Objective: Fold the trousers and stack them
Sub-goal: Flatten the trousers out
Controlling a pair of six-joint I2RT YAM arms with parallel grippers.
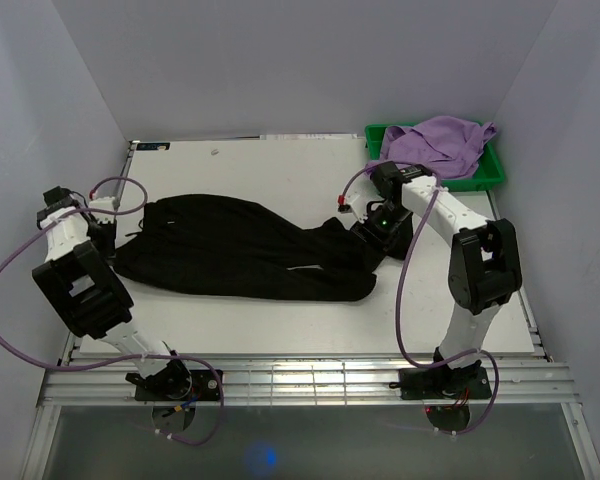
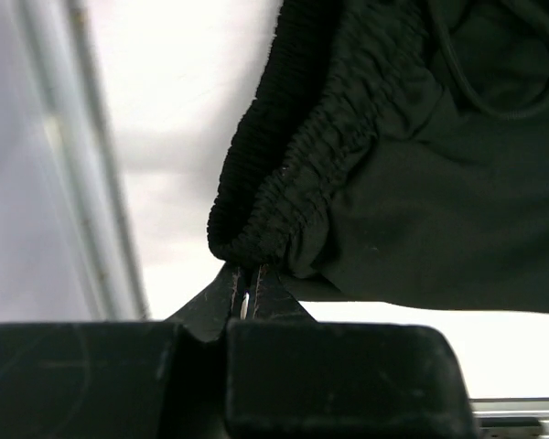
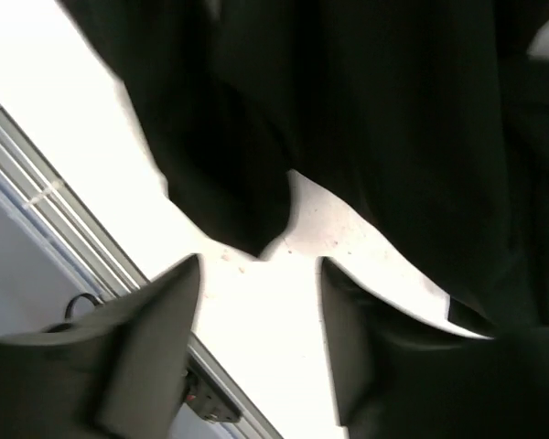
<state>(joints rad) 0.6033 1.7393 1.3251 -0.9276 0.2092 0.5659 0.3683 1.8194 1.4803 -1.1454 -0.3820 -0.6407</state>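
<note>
L claw (image 1: 104, 236) sits at the left end of the trousers (image 1: 230, 250), waistband side. Its fingers are pressed together, pinching the edge of the ribbed elastic waistband (image 2: 284, 174). In the wrist view a drawstring (image 2: 476, 82) loop lies on the fabric just past the waistband. The trousers lie across the desk (image 1: 280, 165), rumpled, legs running to the right w/ the hems bunched at that end. R claw (image 1: 378, 240) is low over the trousers' right end, fingers (image 3: 156, 338) spread apart. Its wrist view shows bare desk between them and a leg hem just beyond the tips. Behind the trousers' right end, well apart, is a green bin (image 1: 495, 172) w/ a lilac garment (image 1: 440, 145) heaped in it.
</note>
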